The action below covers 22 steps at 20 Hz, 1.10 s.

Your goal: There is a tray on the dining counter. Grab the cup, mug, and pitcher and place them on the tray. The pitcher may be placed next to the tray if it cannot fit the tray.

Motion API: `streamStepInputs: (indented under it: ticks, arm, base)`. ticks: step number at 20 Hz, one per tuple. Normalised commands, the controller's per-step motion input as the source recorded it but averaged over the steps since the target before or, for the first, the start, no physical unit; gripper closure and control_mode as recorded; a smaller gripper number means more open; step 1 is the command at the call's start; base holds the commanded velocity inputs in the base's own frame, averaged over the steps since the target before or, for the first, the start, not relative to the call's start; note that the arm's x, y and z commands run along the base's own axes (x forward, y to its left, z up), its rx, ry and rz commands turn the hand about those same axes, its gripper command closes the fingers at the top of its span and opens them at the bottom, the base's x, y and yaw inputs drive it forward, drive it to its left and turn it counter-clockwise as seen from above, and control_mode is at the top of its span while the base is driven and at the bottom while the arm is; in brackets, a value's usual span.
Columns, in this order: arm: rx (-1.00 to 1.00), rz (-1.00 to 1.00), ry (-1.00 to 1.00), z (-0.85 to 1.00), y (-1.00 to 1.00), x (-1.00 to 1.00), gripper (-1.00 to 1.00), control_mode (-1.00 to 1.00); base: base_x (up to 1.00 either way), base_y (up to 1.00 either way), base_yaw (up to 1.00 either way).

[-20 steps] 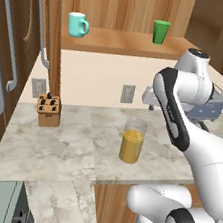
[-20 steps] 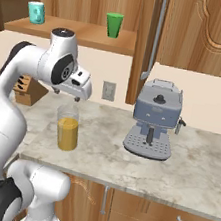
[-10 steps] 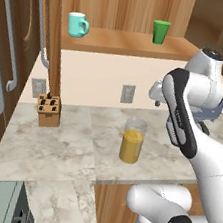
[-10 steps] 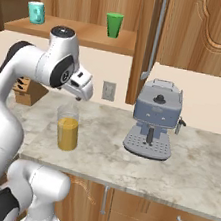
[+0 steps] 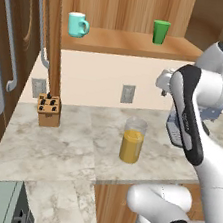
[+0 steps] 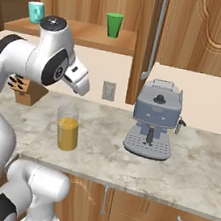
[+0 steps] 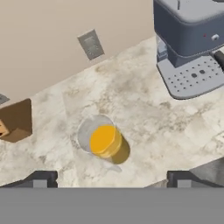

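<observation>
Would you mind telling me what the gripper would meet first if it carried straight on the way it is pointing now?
Most likely the pitcher: the open gripper looks down on its rim, between the fingertips. Depth is unclear; slightly off, it would meet the counter.

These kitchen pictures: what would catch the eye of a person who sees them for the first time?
First the glass pitcher of orange juice, standing alone on the marble counter in front of the wall. Then the big white robot arm bending over it, its claw open above the pitcher. Also the bright green cup and the teal mug on the wooden shelf, and the grey coffee machine to the right.
</observation>
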Motion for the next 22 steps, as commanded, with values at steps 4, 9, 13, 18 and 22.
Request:
streamStepInputs:
  ticks: [4, 9, 13, 18, 22]
  arm:
    - [0.12, -0.15, -0.16, 0.24, 0.00, -0.25, -1.00, -1.00]
    - [0.17, -0.13, -0.14, 0.33, -0.08, -0.13, -1.00, -1.00]
    - [0.20, -0.08, -0.04, 0.36, -0.16, 0.00, -1.00, -1.00]
    - [0.18, -0.02, -0.02, 0.37, -0.11, 0.00, -1.00, -1.00]
    - [0.14, 0.00, 0.00, 0.42, -0.03, 0.00, -1.00, -1.00]
  base:
    - [0.00, 0.00, 0.00]
    - [0.00, 0.00, 0.00]
    - [0.00, 0.00, 0.00]
    - [0.00, 0.00, 0.00]
    - [0.00, 0.00, 0.00]
